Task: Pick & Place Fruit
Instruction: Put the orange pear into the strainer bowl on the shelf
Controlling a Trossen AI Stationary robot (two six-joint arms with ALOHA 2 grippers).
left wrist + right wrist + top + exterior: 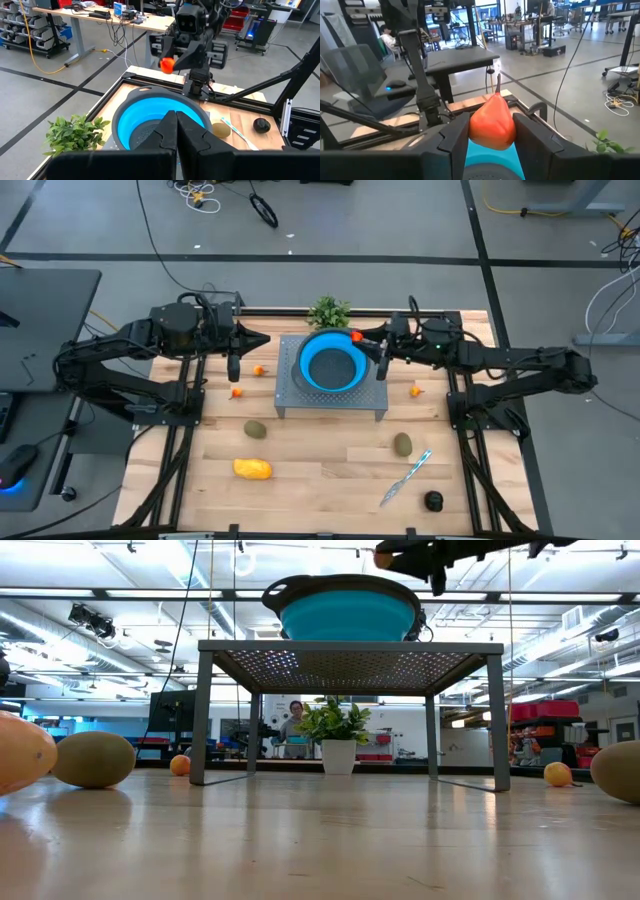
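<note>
Right gripper (358, 338) poised above the far right rim of the blue bowl (333, 363), fingers (452, 142) clamped on a small orange-red fruit (492, 122). Left gripper (234, 367) closed and empty, parked just beside the left edge of the metal stand (285, 395).

Step in hand, by judgement: release of the held piece into the bowl. Best done with the gripper carried further in over the bowl's hollow, lowered close to the basin, then opened gently, since a drop from the rim risks a bounce off the sloping wall and a roll over the edge.

Held fruit: pear-like, smooth, glossy, with a thin stem upward; likely light and hard. Bowl: soft-looking blue walls, dark rim with side handles, dark flat base. Stand: perforated grey sheet on four thin legs. Worktop (320, 470): pale wooden planks, smooth, slightly reflective.

Remaining pieces on the worktop: three tiny orange rounds (259, 369) (237, 391) (415, 390), two matt olive-brown ovals (255, 429) (402, 444), one yellow-orange oblong (252, 469), one near-black round (433, 500). Also present: knife (405, 478) with light-blue handle; leafy green sprig (328, 311) behind the stand.
</note>
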